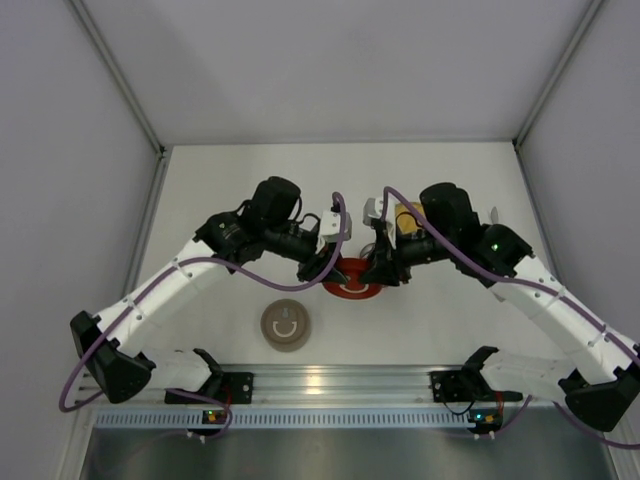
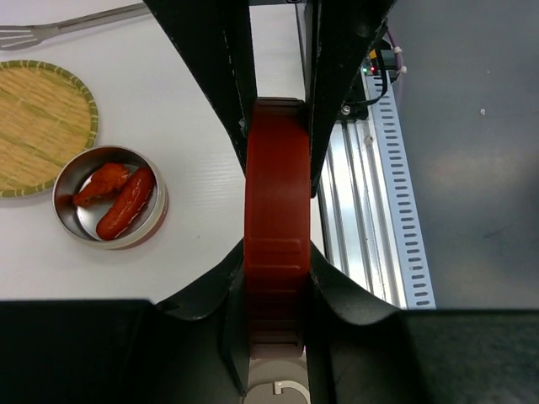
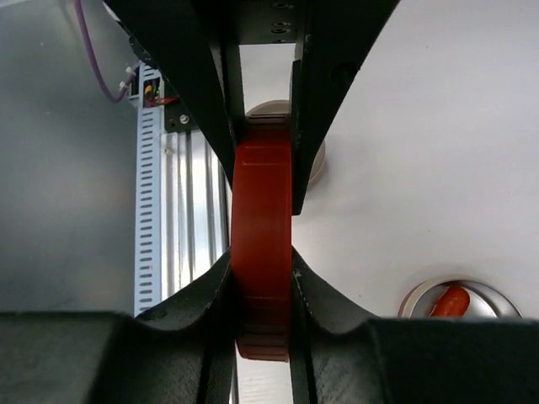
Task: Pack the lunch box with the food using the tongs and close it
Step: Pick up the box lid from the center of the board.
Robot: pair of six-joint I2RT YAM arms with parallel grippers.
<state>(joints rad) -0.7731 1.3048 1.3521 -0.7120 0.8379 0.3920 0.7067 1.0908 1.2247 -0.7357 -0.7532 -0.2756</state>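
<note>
**A:** What is the left gripper [image 2: 278,263] doing?

**B:** It is clamping a round red plastic lid [image 2: 276,181]. The lid is standing on edge down the middle of the left wrist view. The jaws are coming up from the bottom of the frame and pressing on its two flat faces.

**A:** And the right gripper [image 3: 261,273]?

**B:** It is pinching the same lid the same way in its own view. In each wrist view the other arm's fingers are reaching in from the top of the frame and touching the lid too, so both are holding it at once. From overhead, the lid is sitting at the centre of the frame, where the two grippers are meeting.

**A:** Where is the food lying?

**B:** Elongated red pieces of food [image 2: 126,204] are resting inside a round silver metal tin [image 2: 61,187]. The tin is at the middle left of the left wrist view, well apart from the lid and the jaws.

**A:** And the tongs?

**B:** The slim grey-silver metal tongs [image 2: 76,23] are lying on the white table [image 2: 194,168] in the upper left corner. They are beyond a round yellow woven plate [image 2: 38,126], which is sitting just beside the tin. A round tan disc [image 1: 285,325] is lying flat in the lower centre of the overhead frame.
</note>
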